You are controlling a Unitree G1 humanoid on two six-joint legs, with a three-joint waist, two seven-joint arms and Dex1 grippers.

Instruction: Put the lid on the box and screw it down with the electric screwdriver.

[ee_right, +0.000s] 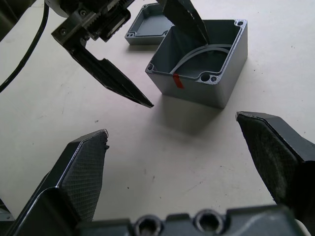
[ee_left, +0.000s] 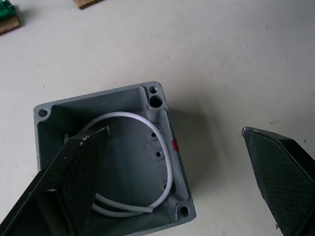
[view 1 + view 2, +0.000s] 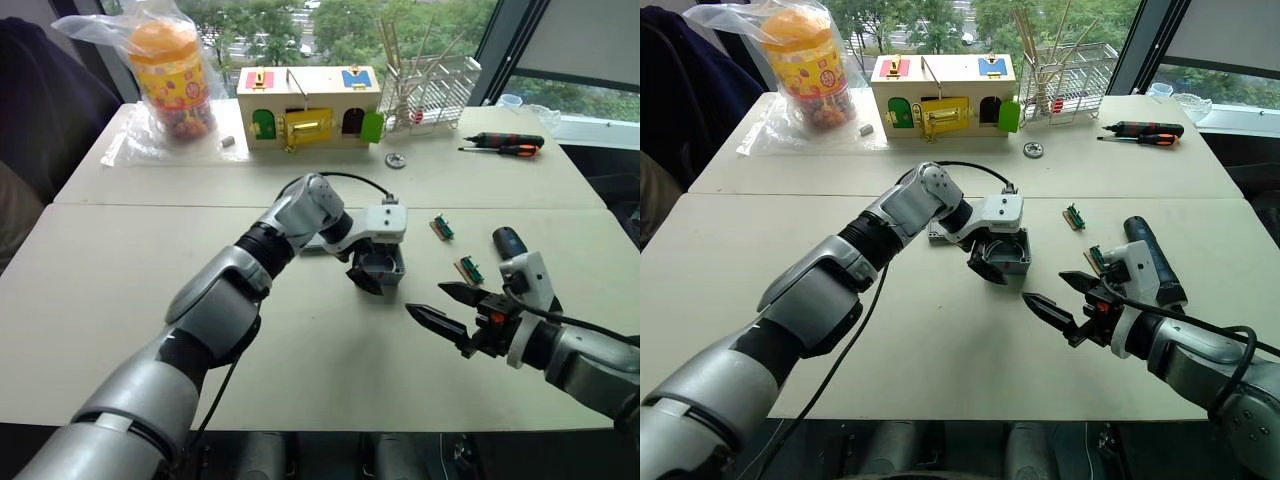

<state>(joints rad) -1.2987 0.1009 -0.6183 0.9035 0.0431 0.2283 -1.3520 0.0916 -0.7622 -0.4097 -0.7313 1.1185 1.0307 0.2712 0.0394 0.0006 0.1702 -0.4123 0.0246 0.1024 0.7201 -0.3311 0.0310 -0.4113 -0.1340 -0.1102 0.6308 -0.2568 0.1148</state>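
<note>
Box (image 1: 204, 83) grey plastic, red mark on one wall, white cable coiled inside; lid (image 1: 147, 23) same grey; both grippers, left (image 1: 142, 54) and right (image 3: 440, 308), black with cross-hatched finger pads, arms silver-grey and black. Electric screwdriver (image 3: 1152, 255) dark blue-black; hand screwdrivers (image 3: 505, 145) orange and black; two small circuit boards (image 3: 442, 228) green on tan. Wooden lock box (image 3: 308, 105) pale with red, blue, green and yellow doors, jar (image 3: 172, 78) orange-lidded with yellow multicoloured print in clear bag, table (image 3: 120, 290) off-white.
</note>
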